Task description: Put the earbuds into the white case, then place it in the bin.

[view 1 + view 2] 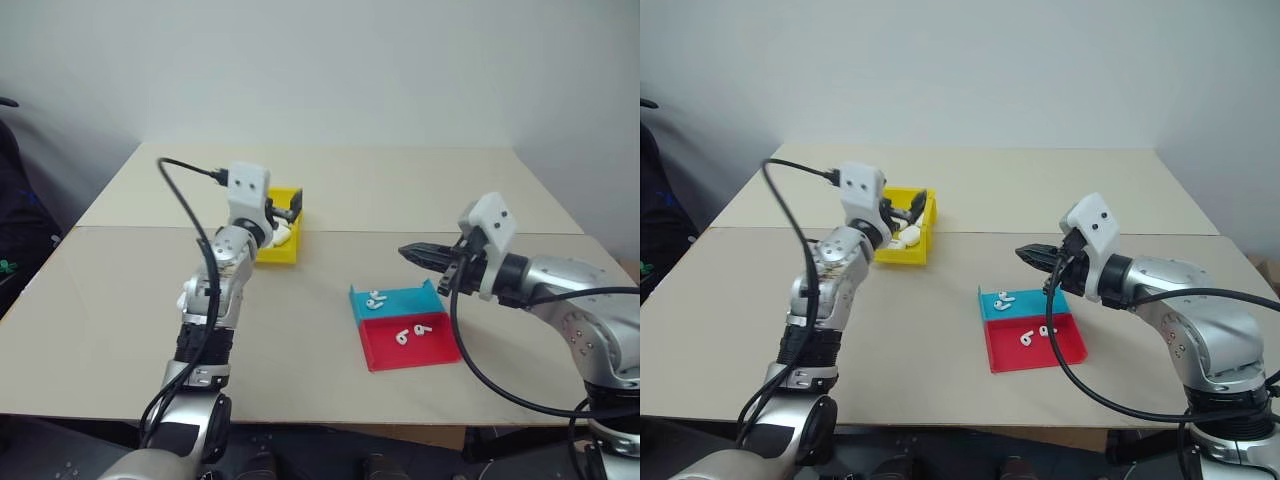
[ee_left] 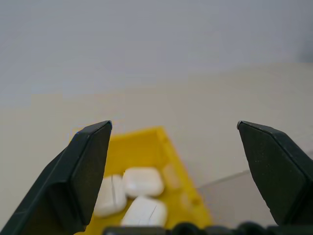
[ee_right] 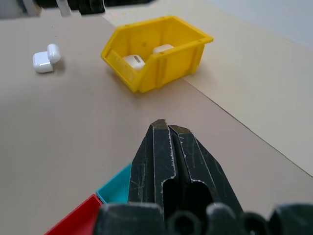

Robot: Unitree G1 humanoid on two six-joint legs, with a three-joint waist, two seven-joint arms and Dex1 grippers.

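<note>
We are hovering our left gripper (image 2: pixel 173 147) above the bin (image 1: pixel 277 249), and its two fingers are standing wide apart with nothing between them. Three white cases (image 2: pixel 142 182) are lying closed on the yellow floor of the bin, directly below the spread fingers and not touching them. We are judging that a placing step is just ending here, because the cases are resting inside and the fingers are holding nothing. Our right gripper (image 1: pixel 412 252) is pointing toward the bin from the other side, with its fingers pressed together and empty, and it is hanging above the far edge of the teal-and-red tray (image 1: pixel 384 348). On this tray several earbuds (image 1: pixel 376 298) are lying loose, some on the teal part and some on the red part, just below and in front of the right fingertips. One more white case (image 3: pixel 46 58) is lying open on the table, beside the bin and well apart from both grippers. For the next move we are thinking the right fingers need to open and descend to one earbud, which is tiny and glossy, so the pinch is asking for careful alignment.
</note>
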